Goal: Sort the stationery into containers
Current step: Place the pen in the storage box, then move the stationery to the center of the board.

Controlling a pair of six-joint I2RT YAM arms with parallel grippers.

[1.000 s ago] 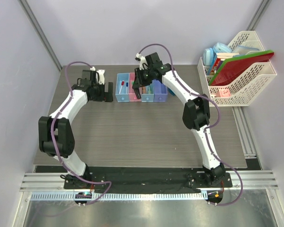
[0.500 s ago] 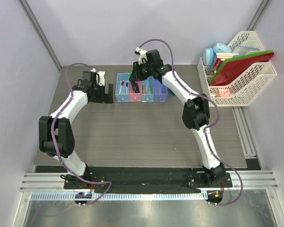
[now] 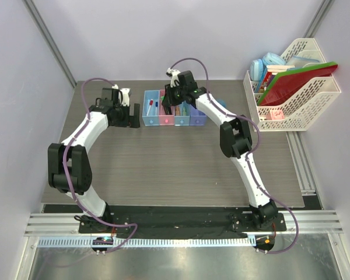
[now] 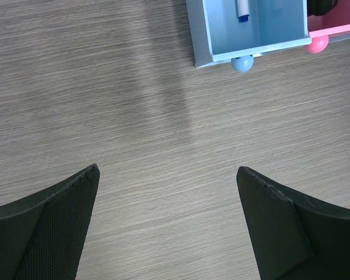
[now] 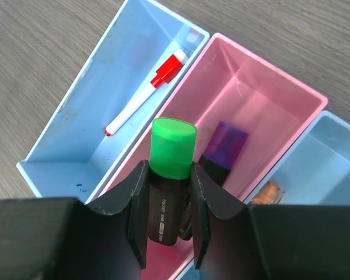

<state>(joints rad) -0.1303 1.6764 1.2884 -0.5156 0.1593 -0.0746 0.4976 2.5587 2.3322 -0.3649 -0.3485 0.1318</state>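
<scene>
Fingers of the right hand [image 5: 169, 175] are clamped on the black body of the green highlighter [image 5: 168, 195], one on each side, with the green cap pointing away from the wrist. The hand holds it over the pink bin [image 5: 268, 93], close to the wall shared with the left blue bin [image 5: 99, 116]. A purple highlighter [image 5: 224, 149] lies inside the pink bin. A red-capped pen [image 5: 146, 96] lies in the left blue bin, and a blue-capped pen [image 4: 242, 10] shows there in the left wrist view. An orange bit [image 5: 267, 191] sits in the next blue bin [image 5: 315, 157]. The left hand [image 4: 167, 170] has its fingers spread wide apart and holds nothing, over the bare table [image 4: 134, 87] just beside the left end of the row.
</scene>
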